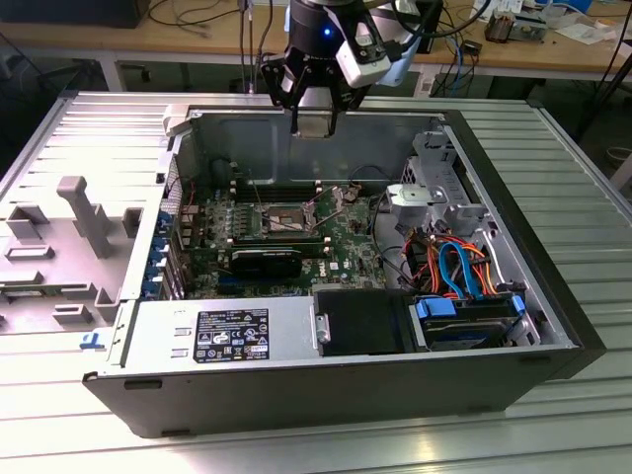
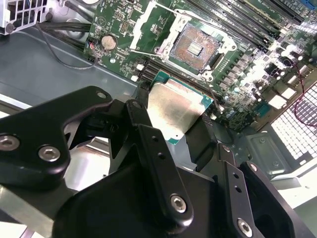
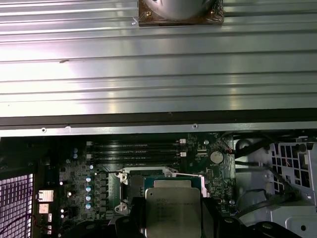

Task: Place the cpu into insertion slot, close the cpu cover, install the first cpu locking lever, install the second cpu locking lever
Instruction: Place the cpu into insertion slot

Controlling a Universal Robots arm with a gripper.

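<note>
At the exterior view's left we see a grey plastic bracket (image 1: 84,212) lying on the ribbed metal table (image 1: 59,405), just beside an open computer case (image 1: 296,380). Toward the middle, the insertion slot (image 1: 284,219) sits uncovered on the green circuit board (image 1: 346,259). Above it, well clear of the board, the gripper (image 1: 316,115) is clamped on the cpu (image 1: 316,128), pinching two opposite edges. At the exterior view's right, orange and blue cables (image 1: 454,262) bunch inside the case near a metal drive cage (image 1: 434,188).
</note>
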